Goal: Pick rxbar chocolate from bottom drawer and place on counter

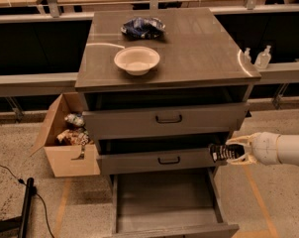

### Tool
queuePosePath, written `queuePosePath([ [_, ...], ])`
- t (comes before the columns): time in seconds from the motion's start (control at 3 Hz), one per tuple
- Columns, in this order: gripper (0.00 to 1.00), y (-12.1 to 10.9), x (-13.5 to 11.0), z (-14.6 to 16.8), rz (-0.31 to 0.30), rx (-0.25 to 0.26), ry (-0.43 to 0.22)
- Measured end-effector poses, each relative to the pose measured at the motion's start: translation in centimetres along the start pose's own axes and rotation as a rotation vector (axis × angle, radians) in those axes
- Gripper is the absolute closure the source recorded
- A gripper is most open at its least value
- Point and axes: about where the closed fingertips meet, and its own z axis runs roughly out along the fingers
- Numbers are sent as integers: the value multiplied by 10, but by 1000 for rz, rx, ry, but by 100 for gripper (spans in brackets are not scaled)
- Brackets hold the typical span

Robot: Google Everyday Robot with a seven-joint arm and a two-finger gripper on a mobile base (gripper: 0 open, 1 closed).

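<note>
The bottom drawer is pulled open and its grey floor is bare. My gripper reaches in from the right at the level of the middle drawer's right end, above the bottom drawer's right wall. It is shut on the rxbar chocolate, a small black wrapper with pale lettering held between the pale fingers. The counter is the grey-brown wood-grain top of the cabinet, well above the gripper.
A white bowl and a blue-and-white snack bag sit on the counter. Two shallower drawers with black handles are partly open. A cardboard box of items stands at the left. Two small bottles stand at the right.
</note>
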Motion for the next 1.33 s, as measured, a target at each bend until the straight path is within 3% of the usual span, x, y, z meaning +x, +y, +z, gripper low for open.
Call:
queuePosePath([
  [1.33,100,-184,-66,-94,-151,118,26],
])
